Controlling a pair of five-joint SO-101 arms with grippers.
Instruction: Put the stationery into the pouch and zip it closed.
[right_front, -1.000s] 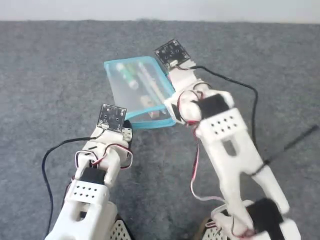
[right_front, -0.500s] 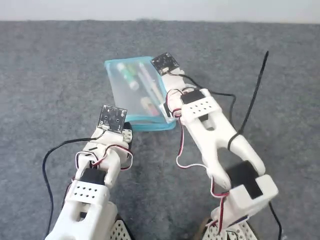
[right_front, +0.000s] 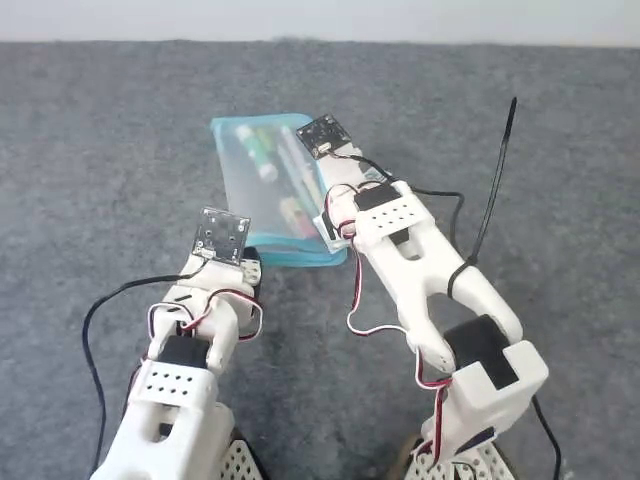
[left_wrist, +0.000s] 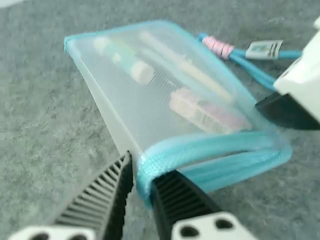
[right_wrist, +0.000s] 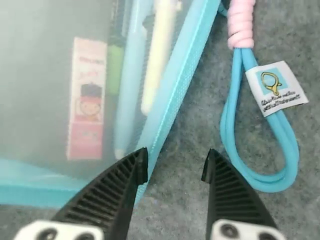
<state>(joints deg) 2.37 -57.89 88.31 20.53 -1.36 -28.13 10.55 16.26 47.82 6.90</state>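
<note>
One pouch (left_wrist: 125, 102), one eraser (right_wrist: 87, 100) inside: left jaws pinch its corner, right jaws gape alongside

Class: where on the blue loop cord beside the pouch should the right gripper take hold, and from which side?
Probably the pink wrapped collar where the blue loop cord meets the pouch: thicker than the limp strands lying flat. Come from above, jaws across its width.

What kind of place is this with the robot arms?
Probably a robot test bench, maybe a lab: the left arm and right arm trail loose wires over a grey felt-like table cover, with a plain pale wall behind.
</note>
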